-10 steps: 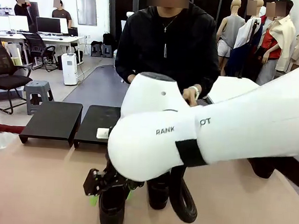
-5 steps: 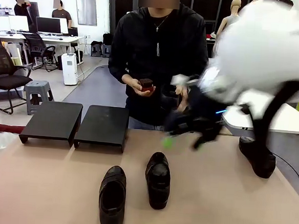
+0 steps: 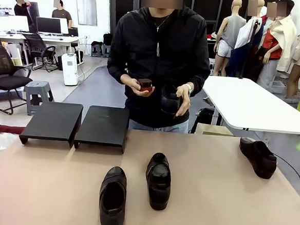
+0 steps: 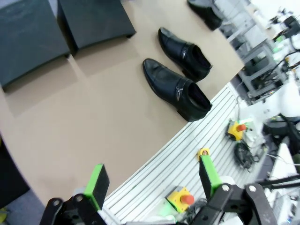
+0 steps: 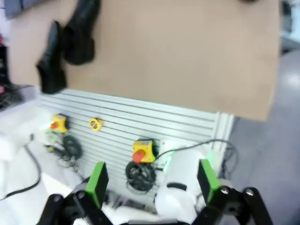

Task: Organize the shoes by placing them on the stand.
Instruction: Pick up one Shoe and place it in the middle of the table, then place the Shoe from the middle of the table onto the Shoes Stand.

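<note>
While both arms hang off the desk's (image 3: 211, 199) near edge, neither holds anything. The left gripper (image 4: 152, 183) has its fingers spread wide w/ only air btwn them, over the slatted base (image 4: 154, 164) just below that edge. The right gripper (image 5: 152, 183) is spread the same way, also empty; that view is blurred.

The stand (image 3: 77, 123) is 2 black sections side by side at the desk's far edge, toward the left corner. Three shoes sit on the desk, off the stand. The front shoe (image 3: 112, 197) is by the near edge, a bit left of centre, toe toward the far edge. The middle shoe (image 3: 158, 180) is just beside it, slightly farther in, toe the same way. The right shoe (image 3: 258, 157) lies angled near the right edge, well apart from the other 2.

A person (image 3: 160, 41) stands at the far edge. One hand (image 3: 183, 97) holds what looks like a 4th shoe (image 3: 170, 99); the other hand (image 3: 136, 86) holds a small dark thing (image 3: 145, 84), can't tell what.
</note>
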